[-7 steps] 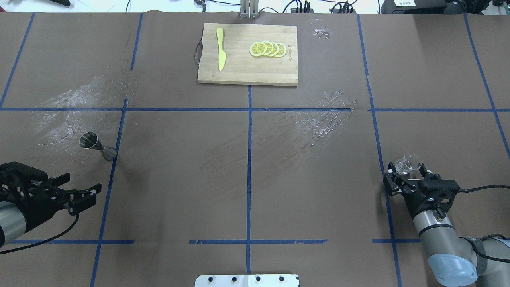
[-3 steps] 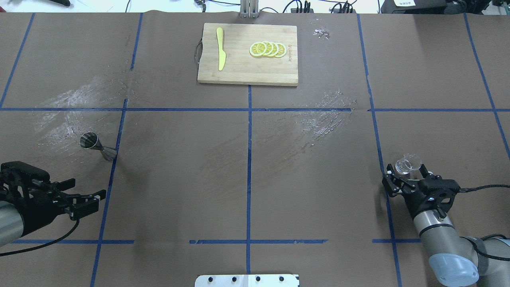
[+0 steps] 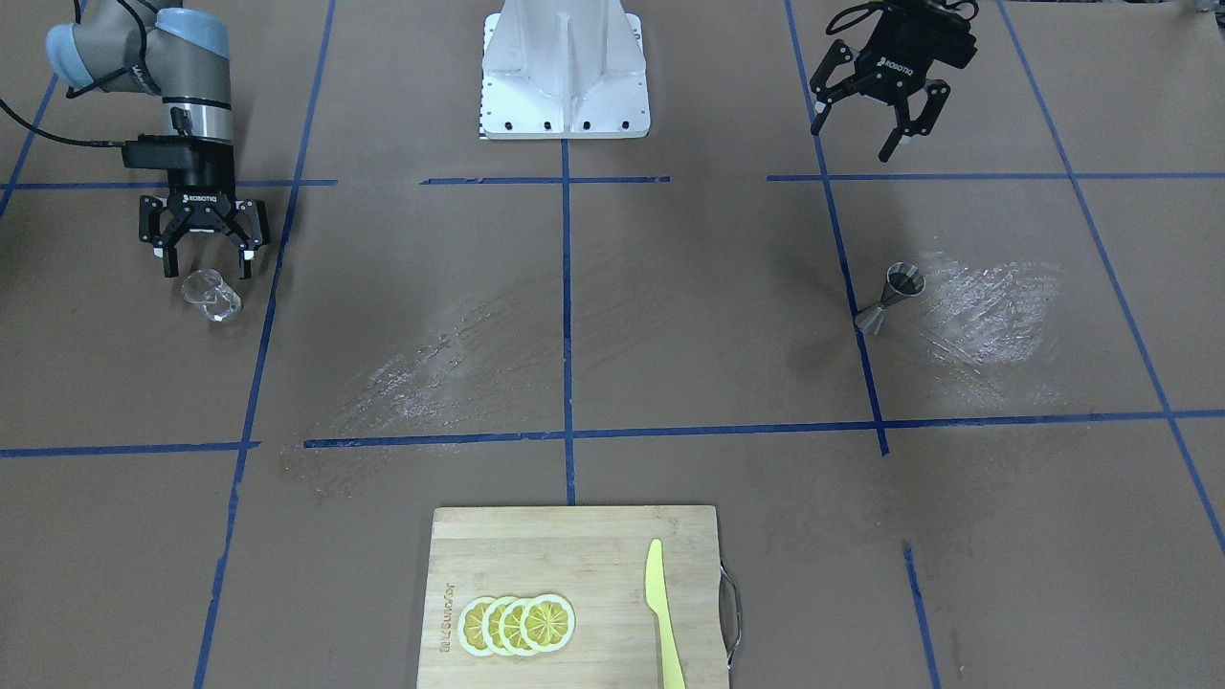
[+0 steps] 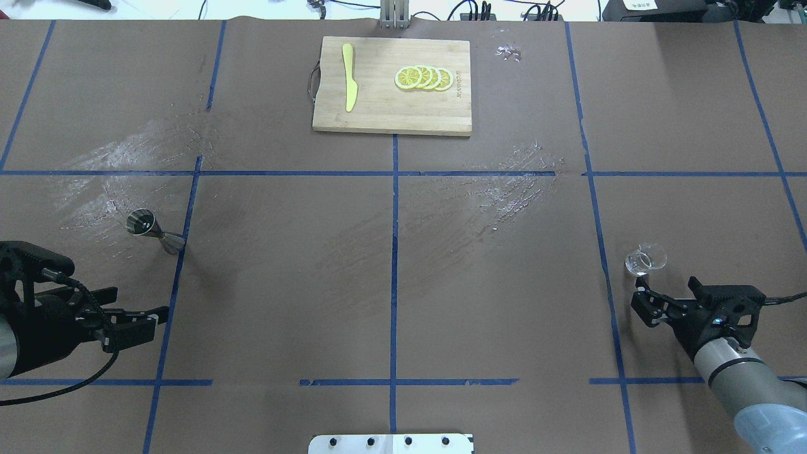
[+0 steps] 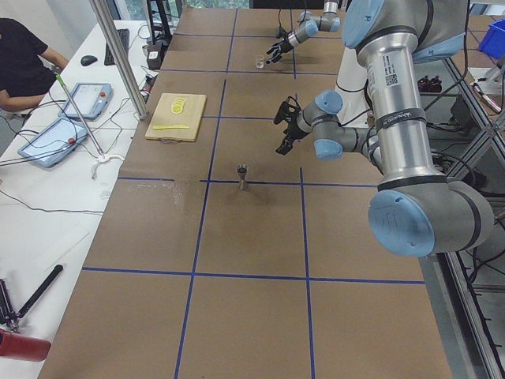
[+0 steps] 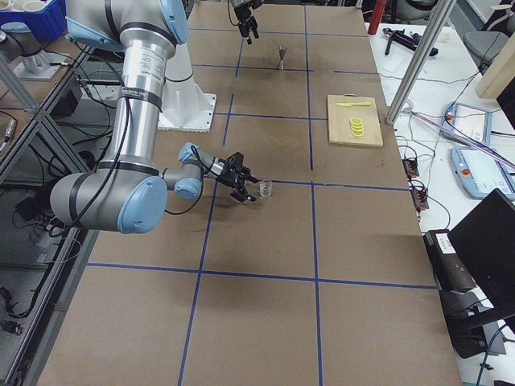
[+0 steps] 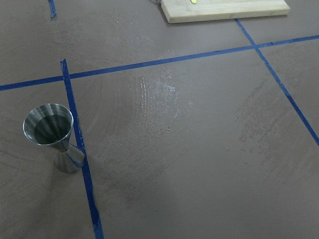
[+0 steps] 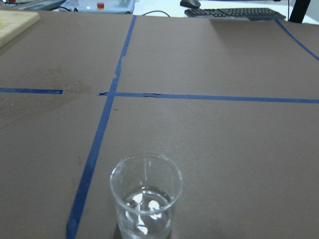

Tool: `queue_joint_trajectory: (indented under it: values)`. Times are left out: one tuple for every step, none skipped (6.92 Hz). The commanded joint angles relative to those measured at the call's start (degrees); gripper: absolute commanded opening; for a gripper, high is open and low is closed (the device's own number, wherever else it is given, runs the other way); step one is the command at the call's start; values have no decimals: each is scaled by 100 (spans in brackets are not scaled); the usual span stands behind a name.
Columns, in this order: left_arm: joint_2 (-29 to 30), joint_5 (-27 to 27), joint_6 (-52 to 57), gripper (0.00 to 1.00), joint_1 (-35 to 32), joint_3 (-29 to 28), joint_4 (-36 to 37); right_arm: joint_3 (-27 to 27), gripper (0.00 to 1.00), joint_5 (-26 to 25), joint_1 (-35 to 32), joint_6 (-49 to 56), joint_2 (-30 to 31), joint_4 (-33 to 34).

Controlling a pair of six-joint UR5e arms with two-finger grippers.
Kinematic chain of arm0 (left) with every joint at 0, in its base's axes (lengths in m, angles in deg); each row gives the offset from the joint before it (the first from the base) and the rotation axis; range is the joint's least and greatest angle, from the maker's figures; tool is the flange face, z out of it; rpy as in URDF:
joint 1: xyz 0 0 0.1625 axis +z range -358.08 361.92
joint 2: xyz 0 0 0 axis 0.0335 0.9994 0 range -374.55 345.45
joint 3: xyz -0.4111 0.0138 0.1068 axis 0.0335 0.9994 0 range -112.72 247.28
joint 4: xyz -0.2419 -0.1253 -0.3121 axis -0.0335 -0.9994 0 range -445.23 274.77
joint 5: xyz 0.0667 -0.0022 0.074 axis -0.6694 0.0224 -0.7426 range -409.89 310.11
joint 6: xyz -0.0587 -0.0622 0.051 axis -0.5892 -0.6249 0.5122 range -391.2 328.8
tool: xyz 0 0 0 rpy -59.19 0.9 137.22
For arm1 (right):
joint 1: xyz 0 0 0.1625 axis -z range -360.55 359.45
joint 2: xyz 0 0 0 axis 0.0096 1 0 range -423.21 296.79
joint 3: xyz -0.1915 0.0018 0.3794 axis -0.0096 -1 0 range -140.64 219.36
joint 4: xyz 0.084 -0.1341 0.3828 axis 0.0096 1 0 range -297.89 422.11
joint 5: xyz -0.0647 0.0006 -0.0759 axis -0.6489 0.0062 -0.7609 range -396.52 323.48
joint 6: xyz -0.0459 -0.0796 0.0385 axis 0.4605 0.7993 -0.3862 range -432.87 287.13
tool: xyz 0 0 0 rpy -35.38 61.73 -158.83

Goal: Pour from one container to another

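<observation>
Step in hand: release and retreat, as I read it.

- Glass (image 4: 645,260) stands upright on the table (image 4: 391,271), right of centre in the overhead view, just right of a blue tape line. The right wrist view shows a little clear liquid in its bottom.
- Right gripper (image 4: 667,287) sits just below the glass in the overhead view, jaws apart, holding nothing. A clear gap shows between its fingertips and the glass.
- Jigger (image 4: 151,228) stands upright at left of the overhead view, its foot touching a tape line. Its bowl looks dark in the left wrist view; I cannot tell if it holds liquid.
- Left gripper (image 4: 159,317) is below the jigger toward the lower left, apart from it. The front-facing view shows its jaws apart and empty.

Next move, my judgement: if the pour is finished, both arms only need to draw clear without clipping either vessel. If not, one gripper must go back in and close squarely on its vessel, the jigger's narrow waist being the fussier grab.

Change from the earlier frames: the right gripper's jaws then straddled the glass; it has since pulled back toward the lower right, and the glass has barely moved. The left gripper has slid slightly down the frame. The jigger has not moved.
</observation>
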Motion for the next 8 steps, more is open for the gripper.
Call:
queue_joint_trajectory:
  values:
    - [3, 250, 0, 100, -95, 124, 61, 879, 100, 1097, 10, 28, 639, 82]
    - [20, 495, 0, 100, -252, 133, 131, 1414, 100, 1860, 1, 28, 1007, 91]
    - [29, 715, 0, 100, -393, 125, 132, 1906, 100, 2712, -25, 28, 1281, 152]
    - [29, 752, 9, 100, -403, 107, 132, 2399, 100, 3312, -34, 28, 1344, 692]
    - [29, 1109, 44, 100, -464, 81, 140, 2934, 100, 3997, -217, 37, 1232, 1567]
    - [55, 1695, 375, 100, -917, 98, 315, 3401, 100, 4848, -828, 133, 839, 2612]
    - [99, 2049, 1004, 100, -1504, 72, 438, 3632, 100, 5283, -1539, 838, 174, 3788]
    - [134, 2410, 1489, 100, -1893, 81, 692, 3643, 100, 5722, -2390, 1768, -712, 4835]
